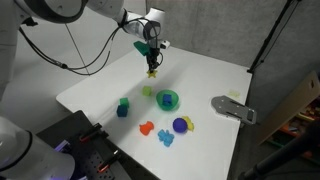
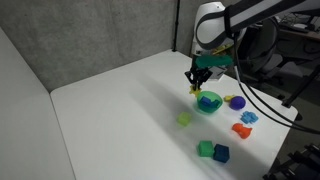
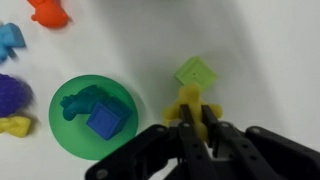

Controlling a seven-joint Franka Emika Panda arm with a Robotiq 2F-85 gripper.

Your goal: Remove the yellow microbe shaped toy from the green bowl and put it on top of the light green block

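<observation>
My gripper [image 3: 194, 118] is shut on the yellow microbe shaped toy [image 3: 187, 99] and holds it in the air, just beside the light green block [image 3: 196, 72] in the wrist view. In both exterior views the gripper [image 1: 152, 67] [image 2: 197, 85] hangs above the table with the toy [image 1: 153, 72] [image 2: 196, 91] in its tips. The light green block [image 1: 147, 91] [image 2: 184, 119] sits on the white table near the green bowl [image 3: 70, 140] [image 1: 167, 99] [image 2: 209, 102]. The bowl holds a blue cube [image 3: 104, 120] and a teal toy [image 3: 78, 102].
A purple ball [image 1: 180, 125] [image 2: 237, 102] [image 3: 9, 96], a small yellow piece [image 3: 14, 125], an orange toy [image 1: 146, 128] [image 3: 47, 12] and a light blue toy [image 1: 166, 137] [image 3: 9, 38] lie near the bowl. A darker green cube [image 1: 125, 102] and a blue cube [image 1: 122, 111] stand apart. A grey bracket [image 1: 234, 108] lies at the table edge.
</observation>
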